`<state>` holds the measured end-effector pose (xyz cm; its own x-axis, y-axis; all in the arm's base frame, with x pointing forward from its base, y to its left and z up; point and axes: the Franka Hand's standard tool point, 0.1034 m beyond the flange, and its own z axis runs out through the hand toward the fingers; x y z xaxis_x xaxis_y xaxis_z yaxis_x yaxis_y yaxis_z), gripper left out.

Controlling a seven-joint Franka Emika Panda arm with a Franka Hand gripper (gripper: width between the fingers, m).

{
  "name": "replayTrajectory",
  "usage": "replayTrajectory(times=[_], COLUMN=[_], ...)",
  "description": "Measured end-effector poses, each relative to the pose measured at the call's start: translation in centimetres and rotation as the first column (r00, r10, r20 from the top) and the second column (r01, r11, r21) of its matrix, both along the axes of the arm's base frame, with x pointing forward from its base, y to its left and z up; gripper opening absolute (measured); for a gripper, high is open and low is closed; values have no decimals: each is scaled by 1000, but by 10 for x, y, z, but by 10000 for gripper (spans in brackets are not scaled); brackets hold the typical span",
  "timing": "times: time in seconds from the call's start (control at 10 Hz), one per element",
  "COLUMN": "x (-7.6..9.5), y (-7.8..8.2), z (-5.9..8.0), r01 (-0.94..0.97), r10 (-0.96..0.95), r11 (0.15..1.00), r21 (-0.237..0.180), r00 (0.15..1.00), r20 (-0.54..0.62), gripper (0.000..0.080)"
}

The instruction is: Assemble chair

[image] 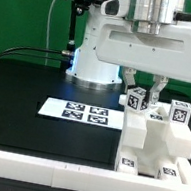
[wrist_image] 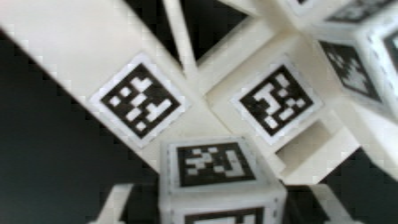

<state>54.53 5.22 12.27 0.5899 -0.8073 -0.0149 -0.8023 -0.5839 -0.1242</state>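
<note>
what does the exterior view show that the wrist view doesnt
Only the exterior view: the arm's white base, the marker board flat on the black table, the white border rail, and the gripper over the chair parts.

Only the wrist view: a close look at tags on slanted white pieces.

Both: white tagged chair pieces. Whether the gripper holds one is unclear.

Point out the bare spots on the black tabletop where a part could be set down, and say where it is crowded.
Free: the black tabletop on the exterior view's left, bordered by the flat white marker board, the white border rail and the robot base. Crowded: the exterior view's right, where the white blocky chair pieces cluster under the gripper.
</note>
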Motion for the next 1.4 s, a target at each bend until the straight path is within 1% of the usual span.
replayTrajectory(times=[0.1, 0.2, 0.3, 0.4, 0.5, 0.6, 0.7, 0.8, 1.0, 1.1, 1.2, 1.3, 1.4], x=[1, 1, 0, 1, 2, 2, 3, 0, 0, 0, -1, 0, -1], y=[-1, -1, -1, -1, -1, -1, 0, -3, -4, -4, -1, 0, -3], z=[0, 0, 0, 0, 1, 2, 3, 2, 2, 1, 3, 3, 1], r01=[-3, -13, -34, -76, -224, -395, -524, -579, -686, -709, -810, -856, -840], r10=[3, 13, 34, 77, 225, 397, 528, 585, 693, 717, 817, 864, 849], r11=[1000, 1000, 999, 997, 974, 917, 847, 808, 717, 694, 570, 495, 520], r21=[-2, -3, -5, -11, -30, -59, -88, -106, -125, -129, -137, -147, -155], r00=[1000, 1000, 999, 997, 974, 917, 849, 810, 720, 697, 577, 503, 528], r20=[4, 5, 6, 10, 28, 29, 28, 34, 26, 23, -18, -22, -15], gripper=[282, 310, 310, 486, 612, 638, 638, 647, 648, 648, 648, 648, 564])
